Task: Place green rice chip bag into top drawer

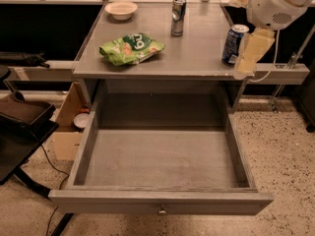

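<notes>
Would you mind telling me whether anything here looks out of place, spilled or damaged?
Nothing stands out. The bag lies flat on the table, the silver can, blue can and bowl stand upright, the drawer is open, and the gripper hangs at the table's right edge beside the blue can.

Inventory by kind
One green rice chip bag [131, 47], one bowl [121, 10], two cans (silver can [177, 16], blue can [233, 44]), one top drawer [157, 203], one gripper [246, 63] at the table's [197, 53] right edge.

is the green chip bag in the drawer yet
No, the green rice chip bag lies on the tabletop; the gripper hangs at its right edge.
</notes>
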Robot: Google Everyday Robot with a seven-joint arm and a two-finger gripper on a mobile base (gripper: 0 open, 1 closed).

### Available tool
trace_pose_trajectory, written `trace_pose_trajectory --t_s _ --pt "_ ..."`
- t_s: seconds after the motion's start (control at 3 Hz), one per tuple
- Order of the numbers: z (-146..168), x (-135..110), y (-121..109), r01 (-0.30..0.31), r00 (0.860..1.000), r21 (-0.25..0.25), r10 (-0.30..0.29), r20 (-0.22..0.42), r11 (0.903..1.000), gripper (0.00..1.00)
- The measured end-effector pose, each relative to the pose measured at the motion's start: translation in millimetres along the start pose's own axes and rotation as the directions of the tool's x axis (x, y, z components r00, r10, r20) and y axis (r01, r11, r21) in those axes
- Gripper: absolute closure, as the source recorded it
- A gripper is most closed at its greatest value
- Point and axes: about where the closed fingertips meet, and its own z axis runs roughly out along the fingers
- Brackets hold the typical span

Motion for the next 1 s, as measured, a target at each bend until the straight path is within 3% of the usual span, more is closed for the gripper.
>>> trace_pose_trajectory --t_s 0.33,0.67,1.0 --pt "0 0 0 0.000 1.000 0.000 0.000 0.000 1.0000 0.00" --pt "13 -11 -29 0.009 0.998 0.026 -0.011 0.064 0.9996 0.00" --pt "45 -39 -73 0.043 0.989 0.027 -0.046 0.139 0.9987 0.00"
